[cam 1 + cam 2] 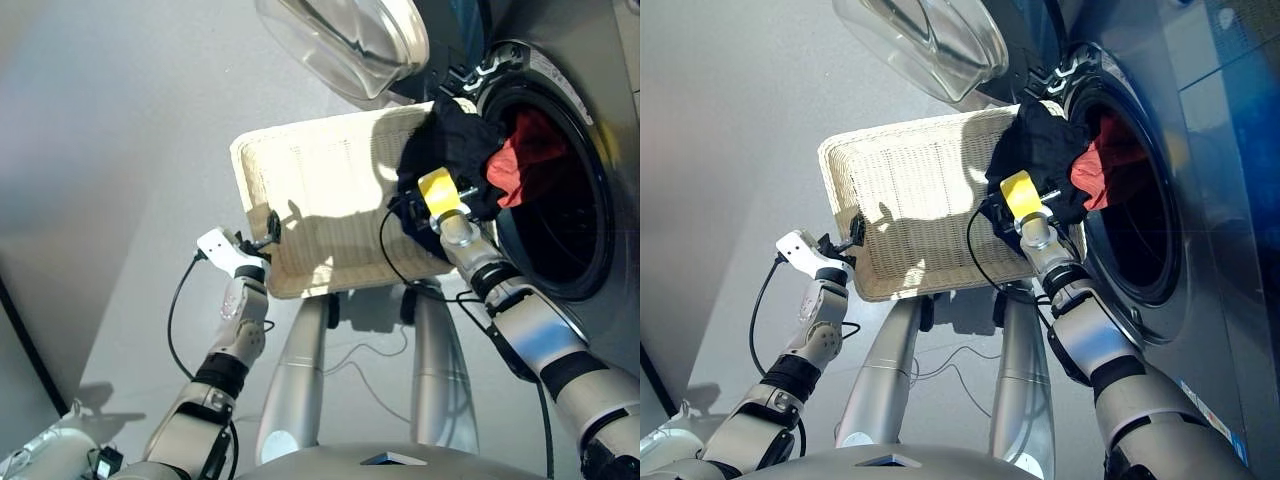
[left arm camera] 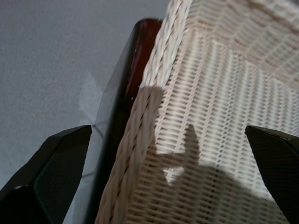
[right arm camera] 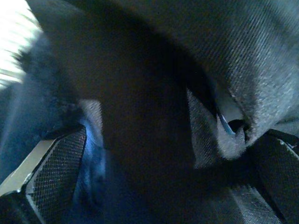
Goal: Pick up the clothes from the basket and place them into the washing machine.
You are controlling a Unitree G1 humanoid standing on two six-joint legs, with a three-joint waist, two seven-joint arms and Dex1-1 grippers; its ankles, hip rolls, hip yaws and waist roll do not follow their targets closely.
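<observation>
The cream-white basket stands tilted in front of the washing machine. The machine's round door is swung open. My left gripper is open, with its fingers either side of the basket's left rim. A black garment is heaped at the basket's right end against the drum mouth. My right gripper is pushed into it, fingers apart with dark cloth between them. Navy-blue cloth lies beside one finger. The coral-red garment hangs inside the drum mouth.
Two silver legs rise under the basket. A dark bar runs below its left rim. Black cables loop from both wrists. Grey floor spreads to the left.
</observation>
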